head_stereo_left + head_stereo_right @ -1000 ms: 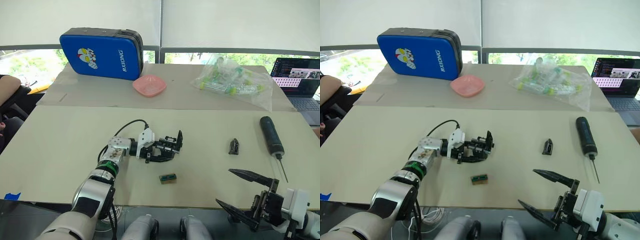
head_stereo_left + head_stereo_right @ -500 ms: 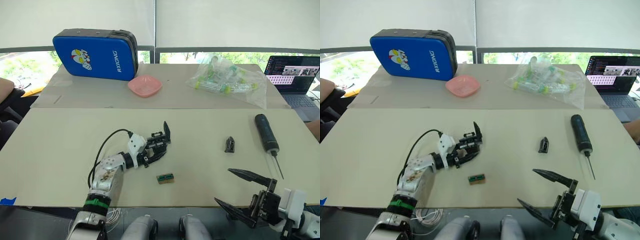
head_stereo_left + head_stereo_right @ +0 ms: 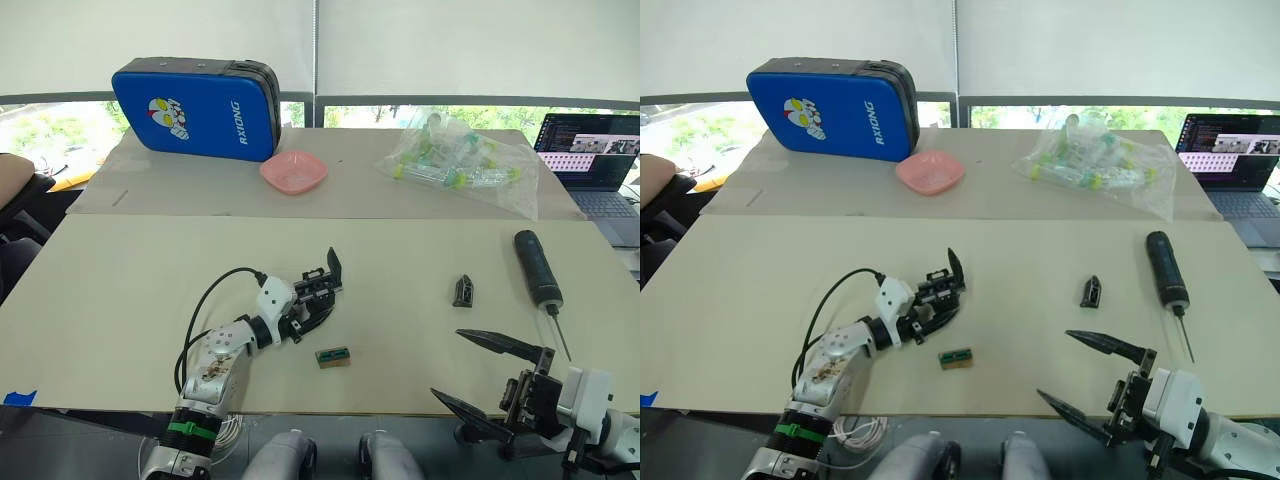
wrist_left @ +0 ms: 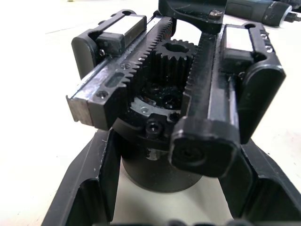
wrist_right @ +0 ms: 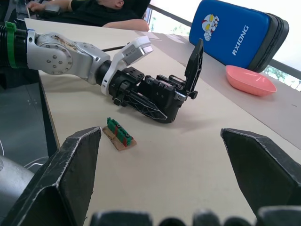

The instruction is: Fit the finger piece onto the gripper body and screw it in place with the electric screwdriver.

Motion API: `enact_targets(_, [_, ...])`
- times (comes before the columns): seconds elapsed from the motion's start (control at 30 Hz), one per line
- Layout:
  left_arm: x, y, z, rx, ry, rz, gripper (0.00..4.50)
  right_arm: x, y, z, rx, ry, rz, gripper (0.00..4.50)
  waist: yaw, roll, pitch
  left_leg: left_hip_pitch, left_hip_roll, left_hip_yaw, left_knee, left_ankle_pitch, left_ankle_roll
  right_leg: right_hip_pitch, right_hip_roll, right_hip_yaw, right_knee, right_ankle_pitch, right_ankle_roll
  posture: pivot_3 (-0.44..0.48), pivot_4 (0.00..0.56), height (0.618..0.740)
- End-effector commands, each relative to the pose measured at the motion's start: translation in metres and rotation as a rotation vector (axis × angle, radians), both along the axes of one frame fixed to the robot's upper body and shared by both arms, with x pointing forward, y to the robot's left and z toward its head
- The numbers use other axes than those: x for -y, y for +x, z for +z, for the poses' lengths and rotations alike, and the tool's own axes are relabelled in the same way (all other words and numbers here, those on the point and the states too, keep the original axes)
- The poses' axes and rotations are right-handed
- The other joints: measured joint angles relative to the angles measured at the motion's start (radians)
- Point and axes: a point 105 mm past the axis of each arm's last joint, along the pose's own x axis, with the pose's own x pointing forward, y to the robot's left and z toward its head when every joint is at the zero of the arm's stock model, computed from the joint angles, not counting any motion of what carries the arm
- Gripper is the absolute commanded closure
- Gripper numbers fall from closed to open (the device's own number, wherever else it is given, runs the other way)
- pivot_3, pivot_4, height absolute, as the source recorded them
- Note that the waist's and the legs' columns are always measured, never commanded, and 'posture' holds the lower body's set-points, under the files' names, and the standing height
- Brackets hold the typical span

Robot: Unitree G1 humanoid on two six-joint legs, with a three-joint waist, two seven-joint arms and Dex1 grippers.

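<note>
Left gripper (image 3: 306,312) still clamping gripper body (image 3: 318,290), right gripper (image 3: 497,375) wide open

A: What is the bench (image 3: 120,290) made of?
B: It looks like matt beige board, smooth, laid in sheets. The gripper body (image 4: 174,108) is matt black plastic with toothed racks and a black gear at its centre.
A: And the left tool (image 3: 300,318)?
B: Matt black fingers (image 4: 94,188) on a glossy white plastic shell; the wrist behind it is brushed metal.
A: Anything shiny?
B: The blue case (image 3: 200,107) at eleven o'clock has a slight sheen, the pink dish (image 3: 294,171) is smooth plastic, and the bag (image 3: 460,160) at one o'clock is clear crinkled film. The electric screwdriver (image 3: 540,268) is matt black with a thin metal bit.
</note>
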Motion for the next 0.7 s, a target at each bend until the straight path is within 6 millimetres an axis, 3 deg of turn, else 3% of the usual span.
enact_targets(0.03, [0.000, -0.007, -0.011, -0.049, -0.006, -0.026, 0.76, 0.003, -0.001, 0.008, 0.038, 0.004, -0.019, 0.00, 0.000, 0.001, 0.000, 0.000, 0.000, 0.000, 0.000, 0.000, 0.000, 0.000, 0.000, 0.000, 0.000, 0.000, 0.000, 0.000, 0.150, 0.740])
enact_targets(0.1, [0.000, -0.008, -0.013, -0.058, -0.007, -0.028, 0.04, 0.003, -0.001, 0.008, 0.039, 0.008, -0.026, 0.00, 0.000, 0.001, 0.000, 0.000, 0.000, 0.000, 0.000, 0.000, 0.000, 0.000, 0.000, 0.000, 0.000, -0.001, 0.001, 0.000, 0.150, 0.740])
enact_targets(0.33, [-0.029, -0.009, -0.012, -0.096, 0.040, -0.075, 0.04, 0.000, -0.002, 0.007, 0.039, 0.011, -0.027, 0.00, -0.006, 0.002, -0.001, 0.001, 0.000, 0.000, 0.000, 0.000, 0.000, 0.000, 0.000, 0.000, 0.001, -0.002, 0.002, 0.000, 0.150, 0.740])
enact_targets(0.5, [-0.050, 0.000, -0.003, -0.086, 0.109, -0.224, 0.04, 0.001, -0.001, 0.007, 0.043, 0.011, -0.031, 0.00, -0.012, 0.003, -0.002, 0.001, 0.001, 0.000, 0.000, 0.000, 0.000, 0.000, 0.000, -0.001, 0.001, -0.003, 0.002, 0.000, 0.150, 0.740])
enact_targets(0.7, [-0.049, 0.012, 0.006, -0.090, 0.192, -0.475, 0.04, -0.001, -0.002, 0.005, 0.033, 0.011, -0.022, 0.00, -0.004, 0.002, -0.001, 0.001, 0.000, 0.000, 0.000, 0.000, -0.001, 0.000, 0.000, -0.002, 0.001, -0.002, 0.002, 0.000, 0.150, 0.740])
